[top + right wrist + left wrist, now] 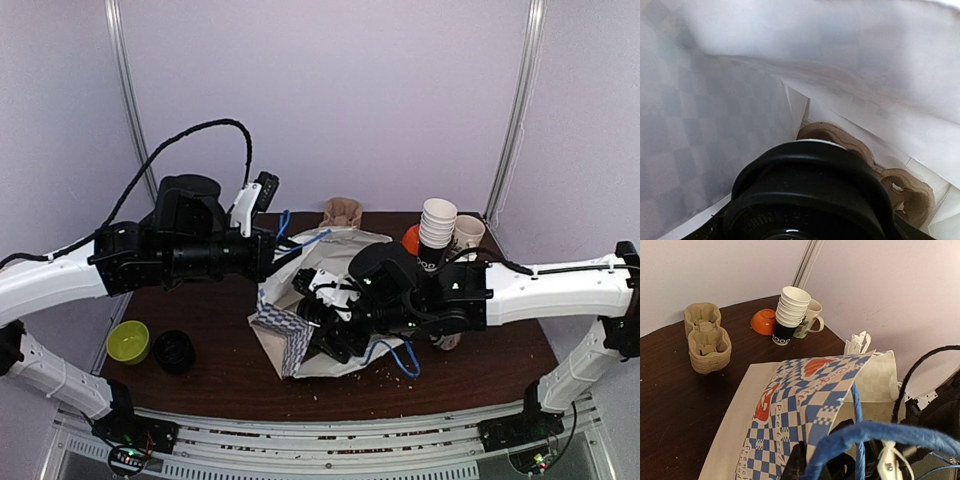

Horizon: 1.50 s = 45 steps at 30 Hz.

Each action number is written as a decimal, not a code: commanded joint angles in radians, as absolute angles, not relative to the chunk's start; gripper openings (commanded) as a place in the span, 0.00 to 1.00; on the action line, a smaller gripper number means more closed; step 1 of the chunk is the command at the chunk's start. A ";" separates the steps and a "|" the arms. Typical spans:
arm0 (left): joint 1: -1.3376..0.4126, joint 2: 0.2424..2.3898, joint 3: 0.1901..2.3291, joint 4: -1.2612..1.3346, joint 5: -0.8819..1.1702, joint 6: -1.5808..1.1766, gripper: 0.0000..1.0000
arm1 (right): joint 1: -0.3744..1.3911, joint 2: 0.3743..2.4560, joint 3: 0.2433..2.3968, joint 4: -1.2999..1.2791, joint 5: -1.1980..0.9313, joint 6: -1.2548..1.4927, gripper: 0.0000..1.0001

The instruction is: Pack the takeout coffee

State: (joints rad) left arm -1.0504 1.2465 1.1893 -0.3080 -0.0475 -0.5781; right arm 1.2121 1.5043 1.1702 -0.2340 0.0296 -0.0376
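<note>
The cup (810, 200) sits inside the bag (285, 335), just above the tray (900, 187); the right fingers (328, 338), set wide, seem to grip it. The left fingers (792, 467) are closed on the bag's handle. The cup is light and easily crushed: hold its wall gently, near the top.

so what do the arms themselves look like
They are a matching pair. The left arm and right arm have smooth white tubular links joined by bulky black joint housings, and both are black at the wrist. A thin black cable loops above the left arm.
</note>
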 commanded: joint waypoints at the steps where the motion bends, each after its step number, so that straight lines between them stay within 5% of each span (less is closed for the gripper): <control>1: -1.038 1.254 1.207 -0.226 0.012 -0.575 0.00 | 1.169 1.560 1.195 -0.198 -0.050 -0.014 0.72; 20: -0.924 1.208 1.097 -0.195 -0.003 -0.644 0.00 | 1.125 1.724 1.239 -0.048 -0.132 0.082 0.71; 45: -0.861 1.170 1.034 -0.192 0.020 -0.650 0.00 | 1.124 1.975 1.480 -0.337 -0.123 0.078 0.70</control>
State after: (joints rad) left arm -0.8570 1.1835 1.0462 -0.2276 -0.0032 -0.6495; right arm 1.1160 1.9156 1.4612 -0.2108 -0.1120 0.0982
